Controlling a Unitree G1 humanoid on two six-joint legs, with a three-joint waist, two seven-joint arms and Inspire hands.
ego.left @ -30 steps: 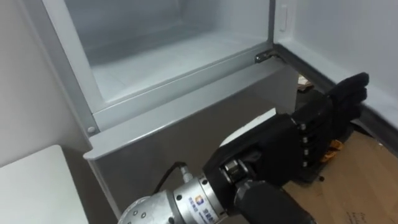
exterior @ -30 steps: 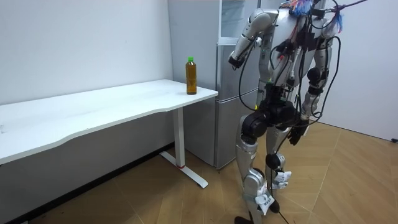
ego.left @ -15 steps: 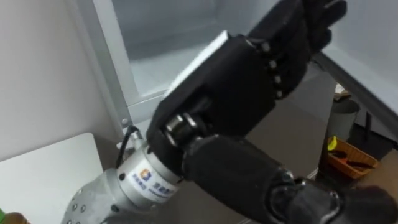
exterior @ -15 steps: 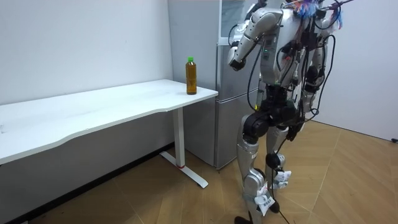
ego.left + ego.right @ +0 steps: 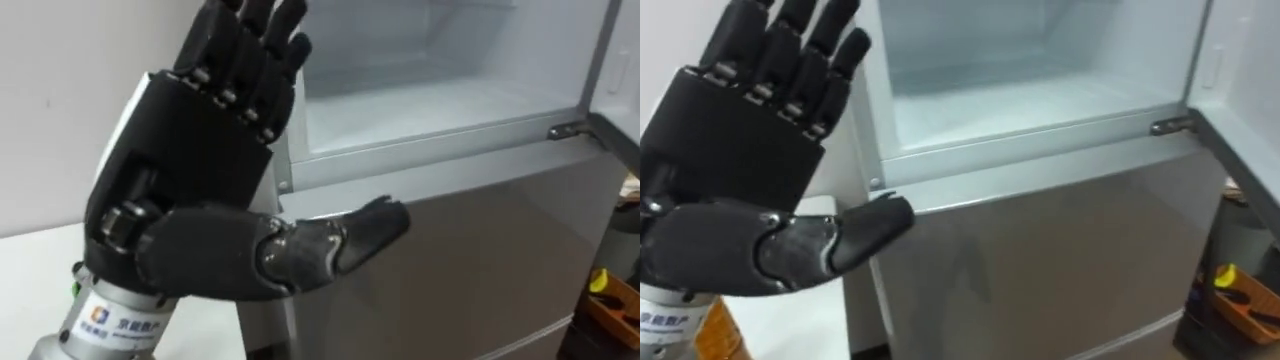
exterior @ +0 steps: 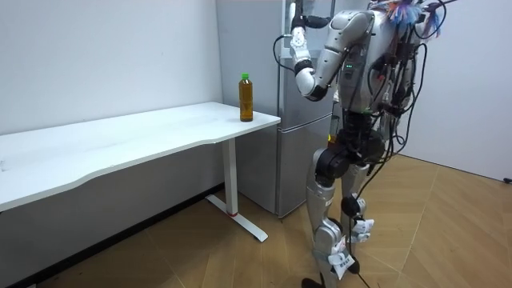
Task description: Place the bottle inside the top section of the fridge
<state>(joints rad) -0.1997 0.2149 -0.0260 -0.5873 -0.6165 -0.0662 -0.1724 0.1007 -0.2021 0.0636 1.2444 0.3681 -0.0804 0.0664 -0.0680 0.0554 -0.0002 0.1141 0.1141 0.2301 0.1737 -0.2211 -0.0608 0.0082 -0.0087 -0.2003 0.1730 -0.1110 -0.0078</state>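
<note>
White wall backs a long white worktop point(image 6: 120, 144) on white legs, and at its end stands a tall silver-grey fridge point(image 5: 450, 260) on pale wooden floor point(image 6: 448, 240). We see the fridge's upper compartment point(image 5: 430, 100) standing open, with a bare white inside, while the grey lower door beneath it is closed. A small metal hinge point(image 5: 565, 130) sits at the compartment's lower right corner.

We find the clear plastic bottle of amber-brown liquid with a green cap point(image 6: 246, 98) upright on the worktop, near the corner closest to the fridge. It stands alone and untouched. Its body is straight-sided, its neck narrows under the cap, and the liquid fills it nearly to the top. In the right eye view a sliver of the same amber colour shows at the lower left edge, under the robot's wrist.

In the room view the robot stands on the floor just in front of the fridge, beside the worktop's end, with its left arm bent and lifted to the height of the open compartment. In the eye views the black left hand point(image 5: 190, 150) rises close to the camera with its palm towards us. Its fingers are stretched upward and close together, and its thumb juts out to the right across the fridge's front. It grips nothing and is well apart from the bottle.
</note>
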